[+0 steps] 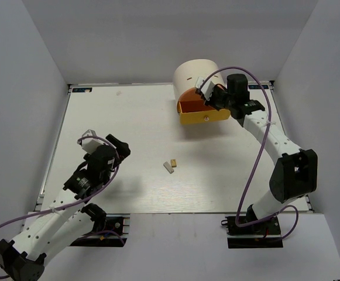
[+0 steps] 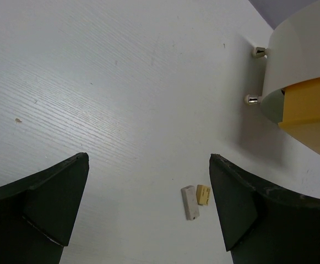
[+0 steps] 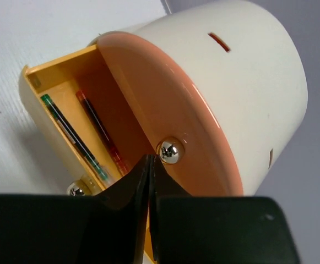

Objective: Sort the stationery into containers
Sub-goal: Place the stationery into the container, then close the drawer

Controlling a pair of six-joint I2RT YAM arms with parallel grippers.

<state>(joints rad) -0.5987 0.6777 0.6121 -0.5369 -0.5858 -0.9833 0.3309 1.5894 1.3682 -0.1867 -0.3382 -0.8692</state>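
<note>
- Top view: the left gripper hangs over the near-left part of the table, its spread hard to judge here. The white eraser and tan eraser lie side by side mid-table. The right gripper is at the cream organizer, above the pulled-out yellow drawer.
- Left wrist: its jaws stand wide and hold nothing, with both erasers on the table between the fingers.
- Right wrist: its fingers are pressed together, gripping nothing, tips just beside the knob of the orange drawer. A green-and-black pen and a red-and-black pen lie in the yellow drawer.

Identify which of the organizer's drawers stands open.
The yellow drawer: it is pulled out, with stationery lying inside. The orange drawer beside it sits closed against the cream shell.
</note>
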